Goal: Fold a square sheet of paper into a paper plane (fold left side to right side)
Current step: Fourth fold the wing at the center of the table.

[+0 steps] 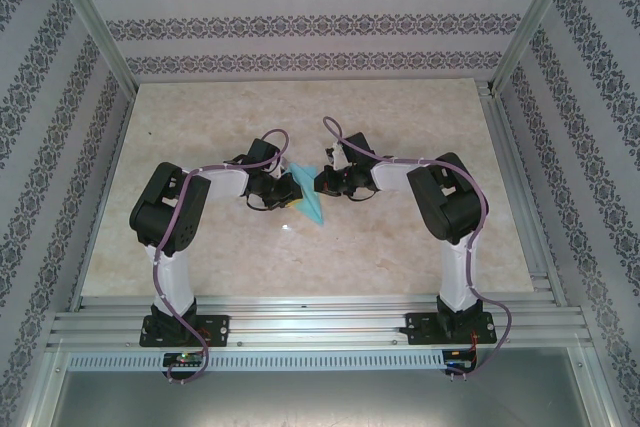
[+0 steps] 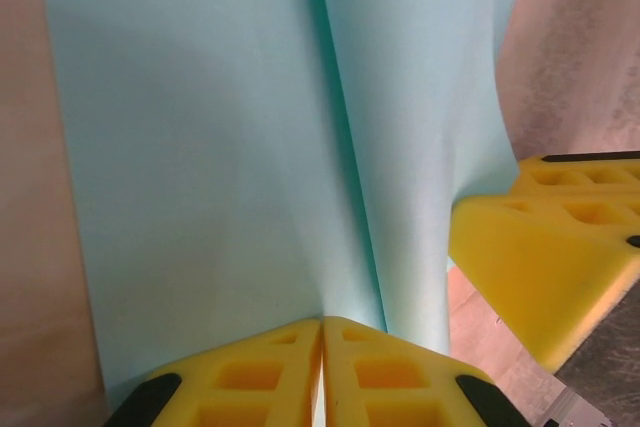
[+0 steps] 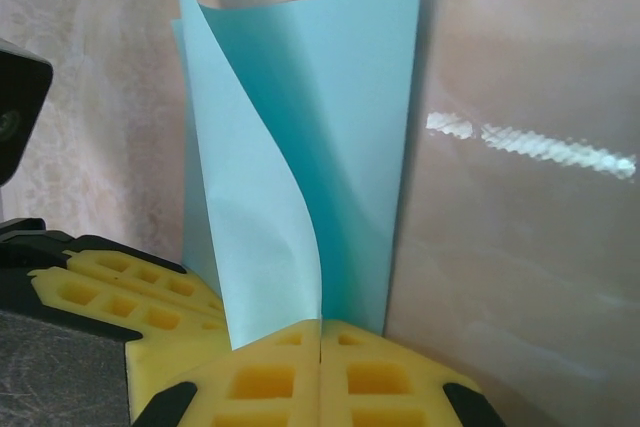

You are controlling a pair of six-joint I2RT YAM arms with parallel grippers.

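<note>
The square sheet of paper [image 1: 311, 209], light blue, lies between my two grippers at the middle of the table. It is bent over along a lengthwise crease, its two layers spreading apart. My left gripper [image 1: 297, 193] is shut on one end of it, its yellow fingertips pinching the crease [image 2: 322, 332] with the sheet [image 2: 200, 147] stretching away. My right gripper [image 1: 320, 183] is shut on the opposite end [image 3: 320, 332], where the sheet [image 3: 350, 127] rises with one flap curling left. Each gripper's yellow fingers show beside the other's: the right's [image 2: 540, 247], the left's [image 3: 120, 292]. The paper plane is still being folded.
The marble-patterned table [image 1: 400, 237] has aluminium rails [image 1: 320, 322] along its near edge and right side. Patterned walls [image 1: 300, 27] close in the back and both sides. A white glare streak [image 3: 530, 142] lies on the tabletop to the right of the sheet.
</note>
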